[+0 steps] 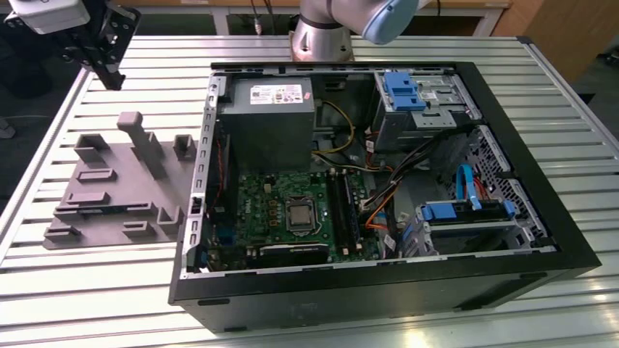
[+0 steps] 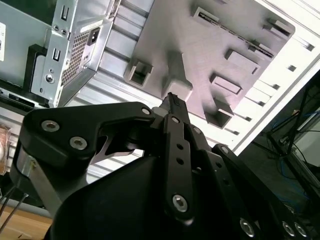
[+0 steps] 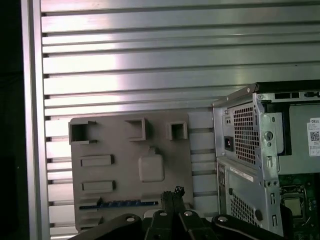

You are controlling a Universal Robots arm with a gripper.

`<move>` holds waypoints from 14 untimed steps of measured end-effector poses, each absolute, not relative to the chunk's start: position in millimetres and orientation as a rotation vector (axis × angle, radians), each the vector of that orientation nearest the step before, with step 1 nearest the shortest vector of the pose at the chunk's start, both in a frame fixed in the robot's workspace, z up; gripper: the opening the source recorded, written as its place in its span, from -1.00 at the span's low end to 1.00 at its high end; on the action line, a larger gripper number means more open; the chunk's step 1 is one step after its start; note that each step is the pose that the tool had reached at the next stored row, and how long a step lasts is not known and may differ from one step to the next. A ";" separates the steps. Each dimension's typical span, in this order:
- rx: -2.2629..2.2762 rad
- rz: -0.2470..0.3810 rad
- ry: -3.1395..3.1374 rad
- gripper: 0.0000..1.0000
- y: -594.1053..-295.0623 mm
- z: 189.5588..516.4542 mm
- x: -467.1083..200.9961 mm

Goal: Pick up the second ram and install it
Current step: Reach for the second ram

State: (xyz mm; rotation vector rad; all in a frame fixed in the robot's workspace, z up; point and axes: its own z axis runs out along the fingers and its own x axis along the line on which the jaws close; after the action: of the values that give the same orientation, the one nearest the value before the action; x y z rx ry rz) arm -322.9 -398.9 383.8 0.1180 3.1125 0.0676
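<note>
At the tip of the gripper [image 1: 114,81], the fingers [image 3: 167,205] are seen closed against each other, and nothing is gripped between them. They are pointed downward and held in the air, well above the bench [image 1: 97,304].

Below the fingers, a grey holder plate [image 3: 120,175] is laid flat on the slatted metal bench; its surface is moulded with raised blocks and open pockets. The second ram [image 3: 119,204] is found in that plate, apart from the fingers. In the first wrist view it is seen as a thin dark blue strip seated in a long narrow slot near one edge of the plate, and of all the plate's features the tall post lies closest to the fingertips.

Farther from the fingers, toward the exterior view's right and just beside the plate, an open black computer case [image 1: 387,290] is laid on its side. Inside it, the green motherboard [image 1: 280,210] is exposed, with long black memory slots [image 1: 341,210] set beside the processor socket [image 1: 301,215]. Whether any slot is filled cannot be told. A grey power supply [image 1: 266,123] and blue drive brackets [image 1: 404,90] are mounted at the far end of the case, and the arm's base [image 1: 324,32] is fixed to the bench beyond it.
</note>
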 end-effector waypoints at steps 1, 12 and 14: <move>0.118 0.068 3.113 -0.79 -398.9 383.7 -324.6; 0.118 0.068 3.112 -0.79 -398.9 383.0 -346.6; 0.118 0.068 3.112 -0.79 -399.0 382.8 -350.6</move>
State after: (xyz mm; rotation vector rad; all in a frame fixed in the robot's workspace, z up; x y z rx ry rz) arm -350.6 -399.0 382.8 0.1180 3.1125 0.0677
